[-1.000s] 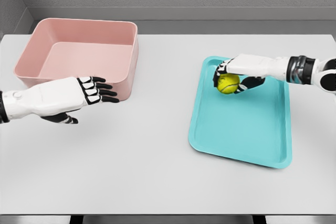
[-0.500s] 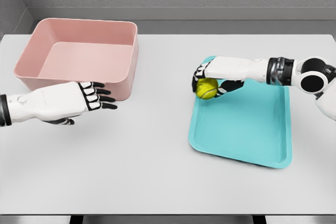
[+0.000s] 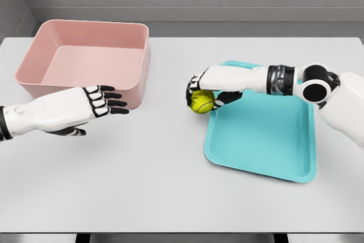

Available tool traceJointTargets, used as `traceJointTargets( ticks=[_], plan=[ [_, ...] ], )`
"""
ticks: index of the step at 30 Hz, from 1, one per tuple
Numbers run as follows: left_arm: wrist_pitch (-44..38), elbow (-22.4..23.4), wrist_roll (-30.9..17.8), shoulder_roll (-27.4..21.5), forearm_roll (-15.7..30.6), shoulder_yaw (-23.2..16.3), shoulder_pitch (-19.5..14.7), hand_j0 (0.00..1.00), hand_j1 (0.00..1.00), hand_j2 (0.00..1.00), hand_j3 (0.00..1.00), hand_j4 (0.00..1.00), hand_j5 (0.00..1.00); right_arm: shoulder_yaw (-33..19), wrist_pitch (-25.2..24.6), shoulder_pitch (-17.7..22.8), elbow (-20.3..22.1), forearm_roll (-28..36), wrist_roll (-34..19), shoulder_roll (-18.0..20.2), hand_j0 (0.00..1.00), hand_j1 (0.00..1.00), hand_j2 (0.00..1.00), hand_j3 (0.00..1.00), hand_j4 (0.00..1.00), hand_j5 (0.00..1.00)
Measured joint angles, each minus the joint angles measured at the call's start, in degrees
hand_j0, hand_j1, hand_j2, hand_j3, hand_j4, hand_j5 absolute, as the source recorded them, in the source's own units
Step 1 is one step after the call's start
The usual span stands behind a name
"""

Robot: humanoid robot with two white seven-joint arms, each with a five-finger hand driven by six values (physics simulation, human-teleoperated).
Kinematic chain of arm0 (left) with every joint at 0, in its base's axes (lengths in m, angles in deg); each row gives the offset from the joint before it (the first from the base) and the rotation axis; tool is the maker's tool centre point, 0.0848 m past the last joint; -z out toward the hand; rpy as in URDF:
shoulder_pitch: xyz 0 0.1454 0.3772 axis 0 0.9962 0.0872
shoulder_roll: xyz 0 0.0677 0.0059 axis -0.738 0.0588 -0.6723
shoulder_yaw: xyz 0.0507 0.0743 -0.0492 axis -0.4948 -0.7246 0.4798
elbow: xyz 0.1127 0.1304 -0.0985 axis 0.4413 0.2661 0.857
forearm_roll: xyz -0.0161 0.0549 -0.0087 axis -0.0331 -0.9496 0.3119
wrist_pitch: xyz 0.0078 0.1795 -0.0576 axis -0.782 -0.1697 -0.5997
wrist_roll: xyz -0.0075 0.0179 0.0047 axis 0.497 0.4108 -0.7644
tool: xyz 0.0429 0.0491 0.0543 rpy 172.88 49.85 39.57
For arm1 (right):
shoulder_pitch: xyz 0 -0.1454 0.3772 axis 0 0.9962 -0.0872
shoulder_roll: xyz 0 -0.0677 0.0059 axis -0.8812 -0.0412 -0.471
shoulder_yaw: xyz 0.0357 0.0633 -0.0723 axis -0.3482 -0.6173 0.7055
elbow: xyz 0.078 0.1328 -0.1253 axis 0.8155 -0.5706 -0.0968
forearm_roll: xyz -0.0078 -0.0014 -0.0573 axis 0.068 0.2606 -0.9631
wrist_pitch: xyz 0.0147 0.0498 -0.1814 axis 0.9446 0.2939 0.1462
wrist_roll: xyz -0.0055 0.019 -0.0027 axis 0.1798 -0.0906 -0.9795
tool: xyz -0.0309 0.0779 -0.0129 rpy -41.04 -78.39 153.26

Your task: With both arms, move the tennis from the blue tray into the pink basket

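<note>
Black fingertips (image 3: 192, 86) of the right hand (image 3: 207, 86) curl around the tennis ball (image 3: 201, 102), gripping it from above with the thumb tucked under on the far side. That ball is a bright yellow-green sphere with a faint paler seam line across its face, and it hangs below the palm, just past the left edge of the blue tray (image 3: 267, 140), over bare table (image 3: 170, 186) rather than over the tray itself. Whether it is clear of the tabletop cannot be told for sure, though a small shadow sits under it. Behind the hand, the white forearm reaches back across the tray's upper part to a dark banded wrist joint and a round elbow at the right edge.

On the other side, the left hand (image 3: 85, 106) is held flat with its dark-tipped fingers (image 3: 111, 102) extended and slightly fanned, holding nothing, pointing toward the ball. It hovers just in front of the pink basket (image 3: 85, 27), whose near wall is close behind the knuckles. Ball and left hand are well apart.
</note>
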Motion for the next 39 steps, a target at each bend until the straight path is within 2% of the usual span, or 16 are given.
traceJointTargets(
  ticks=[13, 19, 22, 34, 39],
  plan=[
    [-0.01, 0.01, 0.3, -0.49, -0.06, 0.0, 0.35, 1.0, 1.0, 1.0, 1.0, 1.0, 1.0, 2.75, 0.0, 0.18, -0.55, -0.04, -0.01, -5.82, 0.51, 0.51, 0.51, 0.51, 0.51, 0.51],
    [-0.01, 0.01, -0.04, -2.19, -0.5, -0.04, 2.64, 1.0, 1.0, 1.0, 1.0, 1.0, 1.0, 4.37, 0.01, 0.18, -1.09, -0.13, -0.46, -8.6, 0.51, 0.51, 0.51, 0.51, 0.51, 0.51],
    [-0.01, 0.01, -0.1, -3.03, -0.6, -0.08, 2.64, 1.0, 1.0, 1.0, 1.0, 1.0, 1.0, 4.81, 0.01, 0.26, -1.34, -0.16, -0.62, -9.67, 0.51, 0.51, 0.51, 0.51, 0.51, 0.51],
    [-0.01, 0.01, -0.15, -3.43, -1.09, -0.02, 2.64, 1.0, 1.0, 1.0, 1.0, 1.0, 1.0, 6.79, 0.0, 0.0, -7.01, -0.76, -1.04, -14.72, 0.51, 0.51, 0.51, 0.51, 0.51, 0.51],
    [-0.01, 0.01, -0.04, -3.45, -1.04, -0.01, 2.64, 1.0, 1.0, 1.0, 1.0, 1.0, 1.0, 7.7, 0.0, 0.0, -8.03, -0.9, -1.65, -15.97, 0.51, 0.51, 0.51, 0.51, 0.51, 0.51]
  ],
)
